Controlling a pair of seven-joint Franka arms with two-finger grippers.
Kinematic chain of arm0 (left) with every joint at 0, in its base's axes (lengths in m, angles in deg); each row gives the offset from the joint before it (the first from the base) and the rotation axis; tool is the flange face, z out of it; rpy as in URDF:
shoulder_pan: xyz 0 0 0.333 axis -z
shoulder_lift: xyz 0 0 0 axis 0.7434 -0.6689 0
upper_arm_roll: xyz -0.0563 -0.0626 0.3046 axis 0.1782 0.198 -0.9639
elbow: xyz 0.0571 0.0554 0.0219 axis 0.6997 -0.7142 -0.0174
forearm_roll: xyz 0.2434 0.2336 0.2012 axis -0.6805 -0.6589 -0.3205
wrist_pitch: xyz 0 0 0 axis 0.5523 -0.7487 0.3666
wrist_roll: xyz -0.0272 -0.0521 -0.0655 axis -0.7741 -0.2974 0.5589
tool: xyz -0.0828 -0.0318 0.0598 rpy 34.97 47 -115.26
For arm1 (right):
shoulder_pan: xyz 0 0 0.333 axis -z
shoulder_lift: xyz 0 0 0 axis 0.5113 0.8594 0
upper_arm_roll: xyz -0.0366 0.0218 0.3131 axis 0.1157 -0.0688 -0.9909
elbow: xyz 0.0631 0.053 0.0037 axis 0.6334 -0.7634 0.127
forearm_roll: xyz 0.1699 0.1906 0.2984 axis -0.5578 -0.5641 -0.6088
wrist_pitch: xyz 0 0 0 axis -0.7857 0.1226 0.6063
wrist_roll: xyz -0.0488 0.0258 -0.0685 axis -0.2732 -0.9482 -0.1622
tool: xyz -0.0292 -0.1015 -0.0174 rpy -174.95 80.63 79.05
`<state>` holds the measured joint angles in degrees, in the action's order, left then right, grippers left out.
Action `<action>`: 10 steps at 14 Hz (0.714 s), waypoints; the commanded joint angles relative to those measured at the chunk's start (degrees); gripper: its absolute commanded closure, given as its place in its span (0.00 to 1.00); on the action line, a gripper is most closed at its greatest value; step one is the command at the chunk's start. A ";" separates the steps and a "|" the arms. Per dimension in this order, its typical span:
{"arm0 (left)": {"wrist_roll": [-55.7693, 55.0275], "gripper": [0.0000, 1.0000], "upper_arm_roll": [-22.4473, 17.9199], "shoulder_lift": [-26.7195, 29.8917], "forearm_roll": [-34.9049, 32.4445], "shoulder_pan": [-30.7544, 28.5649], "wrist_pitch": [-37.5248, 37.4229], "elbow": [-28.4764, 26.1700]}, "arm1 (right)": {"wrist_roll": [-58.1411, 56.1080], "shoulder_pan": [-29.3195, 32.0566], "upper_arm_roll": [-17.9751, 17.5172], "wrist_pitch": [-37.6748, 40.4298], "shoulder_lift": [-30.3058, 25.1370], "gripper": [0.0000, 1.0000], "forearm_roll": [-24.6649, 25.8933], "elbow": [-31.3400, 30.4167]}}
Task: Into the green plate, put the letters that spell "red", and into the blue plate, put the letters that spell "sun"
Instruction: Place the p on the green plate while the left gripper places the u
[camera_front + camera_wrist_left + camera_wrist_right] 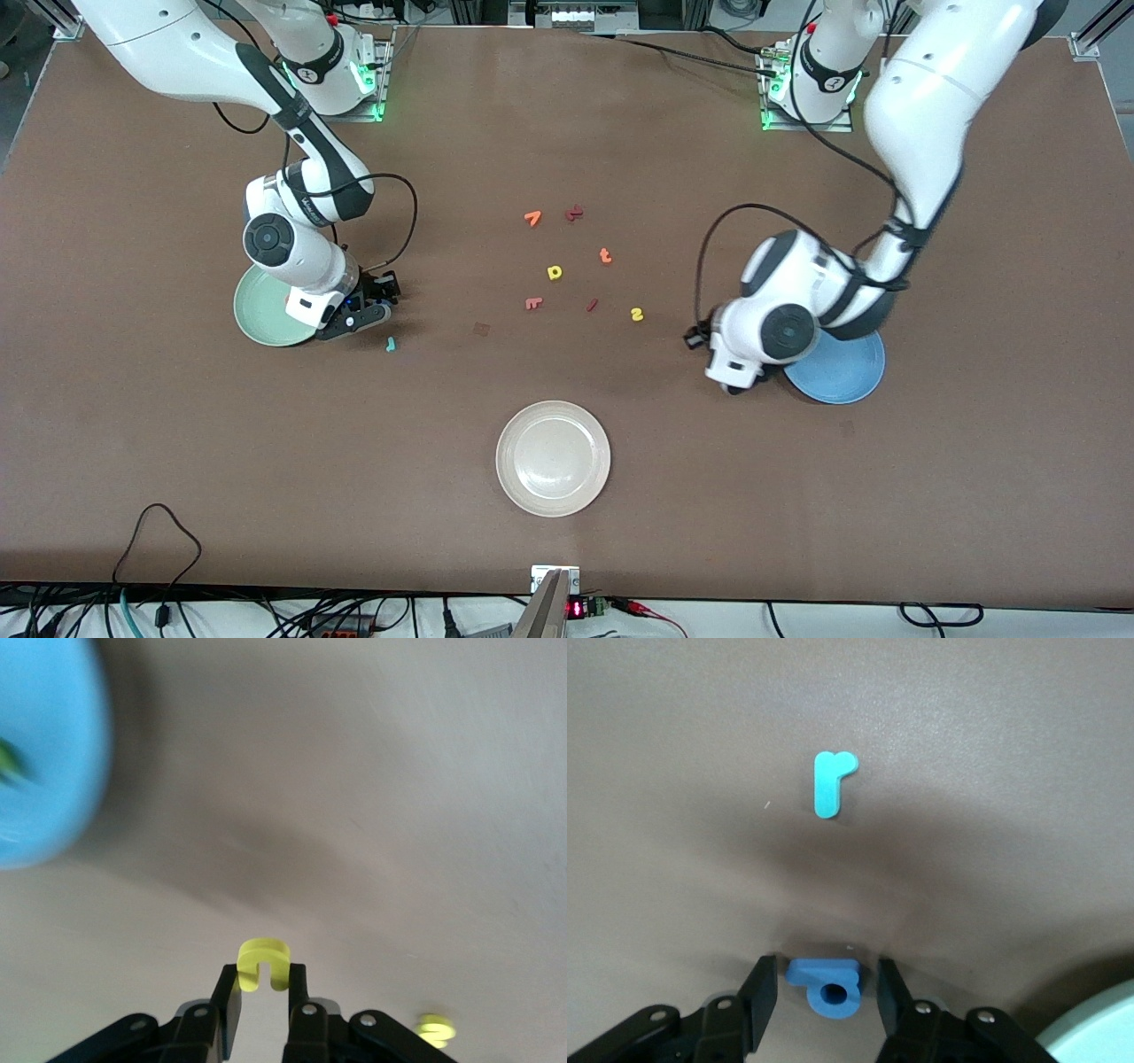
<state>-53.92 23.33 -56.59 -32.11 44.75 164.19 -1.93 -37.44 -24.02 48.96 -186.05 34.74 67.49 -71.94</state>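
Left gripper (263, 992): fingers pinched on a small yellow foam "u" letter (264, 963), held over bare table beside the round bright blue plate (846, 372); that plate is partly hidden by the left arm, and a green shape on it, cut off at the left wrist view's edge, cannot be identified.

Right gripper (826, 997): fingers partly spread, with a small blue foam "d" letter (827, 983) between them; whether they touch it cannot be told. It is beside the round pale mint-green plate (261, 310), itself half covered by the right arm.

A thin teal foam "r" letter (390, 344) lies on the table just beside the right gripper, nearer the front camera.

Plates: three, counting the cream-white plate (553, 457) nearest the front camera.

Loose letters at mid-table: seven, including a yellow "d" letter (555, 272), an orange "t" letter (605, 256) and a yellow "s" letter (636, 314); the others are hard to read.
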 commanded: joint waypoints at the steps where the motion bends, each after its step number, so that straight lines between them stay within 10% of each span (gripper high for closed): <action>1: 11.03 0.80 -0.44 0.27 -4.34 -4.70 -4.73 2.34 | 0.27 -0.75 0.72 -1.28 0.94 0.45 1.05 -0.17; 8: 24.69 0.72 -0.88 -4.03 -11.75 -11.93 0.54 1.20 | 0.18 -0.92 0.89 -1.19 1.03 0.66 1.05 0.18; 10: 24.60 0.18 -0.79 -4.04 -11.66 -11.84 0.54 1.46 | 0.18 -0.92 1.16 -1.11 0.94 0.71 1.05 0.27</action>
<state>-30.03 22.13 -60.94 -42.23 32.61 164.44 -0.41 -37.44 -24.28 49.22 -186.38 34.94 67.86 -71.88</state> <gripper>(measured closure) 0.714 0.599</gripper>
